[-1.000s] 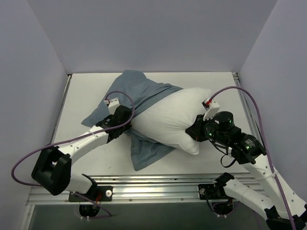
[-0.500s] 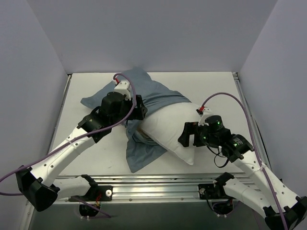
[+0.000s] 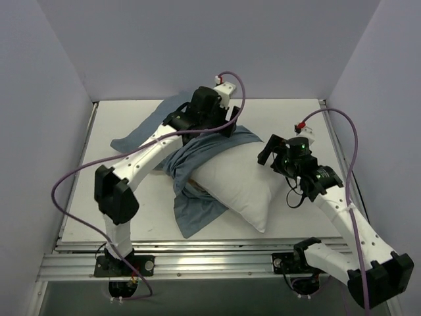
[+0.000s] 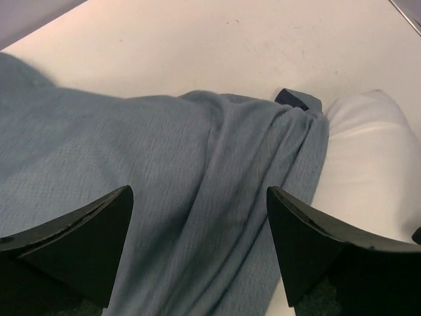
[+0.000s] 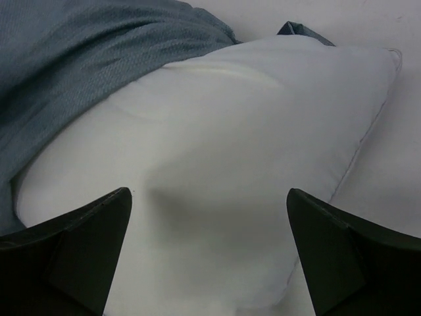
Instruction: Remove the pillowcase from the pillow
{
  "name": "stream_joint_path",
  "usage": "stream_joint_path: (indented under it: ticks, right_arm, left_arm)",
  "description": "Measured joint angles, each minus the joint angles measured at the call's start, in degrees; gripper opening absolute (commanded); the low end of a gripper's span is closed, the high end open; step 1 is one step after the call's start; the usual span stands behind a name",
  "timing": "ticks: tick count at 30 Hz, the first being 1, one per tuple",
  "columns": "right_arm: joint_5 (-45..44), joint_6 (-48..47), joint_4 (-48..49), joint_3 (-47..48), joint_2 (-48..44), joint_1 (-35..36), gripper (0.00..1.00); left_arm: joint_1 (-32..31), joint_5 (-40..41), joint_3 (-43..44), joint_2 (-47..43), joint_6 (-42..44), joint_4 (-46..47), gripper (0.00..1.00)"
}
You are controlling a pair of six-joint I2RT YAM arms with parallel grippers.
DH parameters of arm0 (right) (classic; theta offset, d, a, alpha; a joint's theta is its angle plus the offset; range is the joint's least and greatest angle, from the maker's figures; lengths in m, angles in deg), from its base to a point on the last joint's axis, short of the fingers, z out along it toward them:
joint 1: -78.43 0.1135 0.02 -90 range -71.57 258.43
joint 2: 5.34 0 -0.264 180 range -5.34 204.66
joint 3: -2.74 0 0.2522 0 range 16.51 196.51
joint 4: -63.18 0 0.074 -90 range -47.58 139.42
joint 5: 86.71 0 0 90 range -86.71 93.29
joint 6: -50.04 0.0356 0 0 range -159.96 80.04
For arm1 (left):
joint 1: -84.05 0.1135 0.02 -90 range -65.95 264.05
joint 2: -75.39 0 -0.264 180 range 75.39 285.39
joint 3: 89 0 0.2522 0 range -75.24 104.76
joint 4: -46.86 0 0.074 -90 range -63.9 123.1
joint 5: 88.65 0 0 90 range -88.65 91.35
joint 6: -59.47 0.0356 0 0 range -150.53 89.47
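Pillowcase (image 3: 210, 146) bunched over the far-left half of pillow (image 3: 240, 187), mid-table; near-right half bare white. Since a second ago I see both tools let go and the left one lifted. Left tool (image 4: 197, 194) jaws apart above the cloth's far fold. Right tool (image 5: 207, 192) jaws apart near the pillow's far-right corner. Table (image 3: 289, 118) bare toward right edge.

Light's soft and even, coming from overhead — nothing blows out, even on the plump white fabric pillow (image 5: 250, 151), which just shows a faint grey shadow in its dent. The weave of the dusty blue-grey cloth pillowcase (image 4: 164, 158) reads crisp. My black fingertips (image 4: 85, 237) are near-silhouettes, slightly soft at the frame bottom. The top view's sharp — only pale shadows on the flat white table (image 3: 273, 112).
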State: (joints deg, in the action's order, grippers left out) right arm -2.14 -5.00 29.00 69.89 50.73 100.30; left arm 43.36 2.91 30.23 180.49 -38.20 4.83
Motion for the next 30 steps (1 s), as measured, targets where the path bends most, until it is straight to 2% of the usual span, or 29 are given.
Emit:
stream_joint_path:
  ticks: [5, 11, 12, 16, 17, 19, 20, 21, 22, 24, 25, 30]
  right_arm:
    - [3.32, 3.87, 7.63, -3.21, 5.66, -4.02, 0.99]
    - [8.68, 4.13, 17.11, -5.62, 13.66, -5.31, 0.67]
    - [9.46, 4.04, 18.45, -5.77, 14.34, -5.33, 0.59]
    - [11.82, 3.43, 22.12, -5.95, 15.08, -5.29, 0.39]
    - [12.04, 2.99, 22.64, -5.95, 15.08, -5.29, 0.29]
    - [12.31, 2.12, 23.1, -5.97, 15.1, -5.29, 0.13]
    - [12.39, 1.86, 23.3, -5.99, 15.1, -5.29, 0.09]
    - [12.5, 1.6, 23.52, -5.99, 15.1, -5.29, 0.04]
    - [12.57, 1.29, 23.71, -5.99, 15.1, -5.29, 0.0]
    - [12.79, 0.83, 23.89, -5.99, 15.1, -5.27, 0.0]
    - [12.81, 0.68, 23.93, -6.01, 15.1, -5.22, 0.0]
    - [13.31, 0.44, 25.11, -7.32, 14.4, -5.22, 0.0]
  left_arm:
    - [-0.85, -2.86, 12.15, 12.11, 2.91, -3.69, 0.91]
    - [-1.66, -4.24, 21.73, 20.35, 5.38, -7.8, 0.89]
    - [-1.77, -4.22, 22.93, 21.42, 5.55, -8.5, 0.87]
    - [-1.88, -3.72, 24.68, 24.44, 7.54, -10.71, 0.84]
    - [-1.97, -3.63, 24.81, 25.11, 8.13, -11.1, 0.83]
    - [-1.99, -3.39, 24.87, 25.92, 8.63, -11.32, 0.76]
    - [-2.05, -3.13, 24.92, 26.16, 8.9, -11.32, 0.71]
    - [-2.08, -2.51, 24.96, 26.32, 9.05, -11.34, 0.58]
    - [-2.21, -1.79, 25.03, 26.43, 9.2, -11.34, 0.51]
    - [-2.54, 0.22, 25.18, 26.53, 9.57, -11.3, 0.38]
    - [-2.67, 1.2, 25.18, 26.53, 9.57, -11.26, 0.26]
    - [-2.67, 6.08, 25.11, 26.51, 8.79, -10.88, 0.18]
